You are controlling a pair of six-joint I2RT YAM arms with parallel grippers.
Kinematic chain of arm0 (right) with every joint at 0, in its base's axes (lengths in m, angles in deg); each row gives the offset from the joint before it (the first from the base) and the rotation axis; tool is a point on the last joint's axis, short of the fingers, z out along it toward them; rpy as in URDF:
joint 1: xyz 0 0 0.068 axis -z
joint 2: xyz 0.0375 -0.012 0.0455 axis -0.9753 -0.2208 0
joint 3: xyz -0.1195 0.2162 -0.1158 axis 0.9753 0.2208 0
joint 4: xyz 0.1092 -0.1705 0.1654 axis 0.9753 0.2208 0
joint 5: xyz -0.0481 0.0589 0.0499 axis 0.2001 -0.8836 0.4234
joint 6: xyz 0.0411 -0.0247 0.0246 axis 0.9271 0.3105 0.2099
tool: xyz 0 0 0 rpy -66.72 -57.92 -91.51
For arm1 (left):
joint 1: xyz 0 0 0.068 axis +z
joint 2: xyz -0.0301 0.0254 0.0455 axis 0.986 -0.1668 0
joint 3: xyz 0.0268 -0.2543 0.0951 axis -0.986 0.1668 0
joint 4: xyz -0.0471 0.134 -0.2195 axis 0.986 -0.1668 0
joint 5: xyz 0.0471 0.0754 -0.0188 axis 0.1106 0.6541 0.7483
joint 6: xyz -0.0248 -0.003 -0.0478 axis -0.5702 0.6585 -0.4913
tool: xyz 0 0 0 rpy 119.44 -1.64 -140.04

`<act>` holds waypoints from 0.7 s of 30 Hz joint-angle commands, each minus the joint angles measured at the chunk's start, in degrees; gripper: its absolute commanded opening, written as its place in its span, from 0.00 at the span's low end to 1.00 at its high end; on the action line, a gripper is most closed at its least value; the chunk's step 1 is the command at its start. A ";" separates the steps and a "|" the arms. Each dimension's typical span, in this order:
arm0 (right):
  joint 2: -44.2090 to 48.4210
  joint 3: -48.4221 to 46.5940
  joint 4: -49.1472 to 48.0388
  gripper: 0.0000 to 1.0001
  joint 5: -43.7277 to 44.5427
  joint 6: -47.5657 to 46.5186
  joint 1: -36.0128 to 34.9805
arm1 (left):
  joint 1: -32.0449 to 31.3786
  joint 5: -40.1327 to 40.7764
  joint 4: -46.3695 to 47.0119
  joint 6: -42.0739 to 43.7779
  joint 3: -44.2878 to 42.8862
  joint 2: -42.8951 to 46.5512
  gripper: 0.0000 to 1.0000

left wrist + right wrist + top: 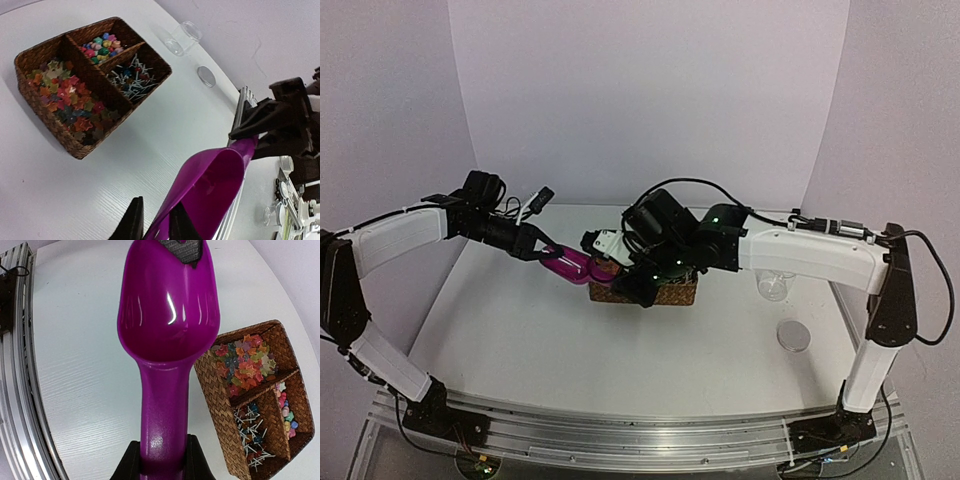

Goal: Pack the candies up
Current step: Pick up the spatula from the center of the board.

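1. Both claws are clamped on the empty scoop [167, 315]: right gripper [162, 460] narrow on the handle, left gripper [156, 222] pinching the bowl wall.
2. Candies [70, 95] sit in the basket [42, 107], none scooped. The jar [182, 37] is well apart.
3. Risk: if both arms pull, the scoop twists or pops out.
4. Risk: a dropped scoop hits the basket and scatters candies.
5. Risk: arm links are crowded over the basket and could knock it.
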 commanded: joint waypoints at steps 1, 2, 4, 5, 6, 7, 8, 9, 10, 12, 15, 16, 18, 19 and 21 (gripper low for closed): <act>2.58 0.59 -3.54 0.00 0.93 -0.97 -0.40 | -1.27 -11.89 -0.43 -0.12 0.06 0.81 0.07; 2.63 0.69 -3.67 0.00 1.03 -1.01 -0.40 | -1.27 -12.81 -0.80 0.05 0.19 0.87 0.04; 2.59 0.83 -3.87 0.00 1.26 -1.27 -0.36 | -1.27 -14.34 -0.85 -0.44 0.80 1.09 0.00; 2.52 0.81 -3.98 0.00 1.48 -1.47 -0.35 | -1.26 -14.72 -0.33 -1.36 1.34 1.24 0.00; 2.36 0.78 -4.11 0.01 1.89 -1.64 -0.39 | -1.01 -15.18 1.32 -3.77 2.13 1.44 0.00; 2.22 0.72 -4.37 0.07 2.21 -1.80 -0.40 | -0.56 -16.02 3.45 -6.48 3.41 1.67 0.00; 2.12 0.80 -4.60 0.20 2.40 -1.85 -0.40 | -0.12 -17.01 5.71 -8.32 4.44 1.83 0.00; 2.03 0.93 -4.91 0.35 2.55 -1.86 -0.36 | 0.23 -17.77 6.84 -9.02 4.80 1.87 0.00; 2.04 1.34 -5.41 0.43 2.48 -1.85 -0.34 | 0.51 -18.06 7.20 -9.09 4.69 1.78 0.00; 1.89 2.36 -6.60 0.53 2.11 -2.07 -0.10 | 1.09 -19.77 8.77 -9.50 4.82 1.84 0.00; 1.34 3.36 -8.31 0.55 0.71 -2.14 0.76 | 1.46 -22.44 11.15 -9.90 5.45 2.01 0.00; 1.09 3.11 -8.62 0.54 0.56 -2.23 0.91 | 1.48 -22.64 11.14 -9.96 5.44 1.81 0.00; 0.49 2.52 -8.68 0.53 1.63 -2.45 0.96 | 1.68 -22.47 10.78 -9.84 5.39 1.39 0.00; 0.44 2.39 -8.70 0.52 2.36 -2.44 0.96 | 1.79 -22.51 10.63 -9.65 5.39 1.27 0.00; 1.02 2.86 -8.77 0.49 3.00 -2.47 1.15 | 1.80 -22.10 10.36 -9.42 5.54 1.35 0.00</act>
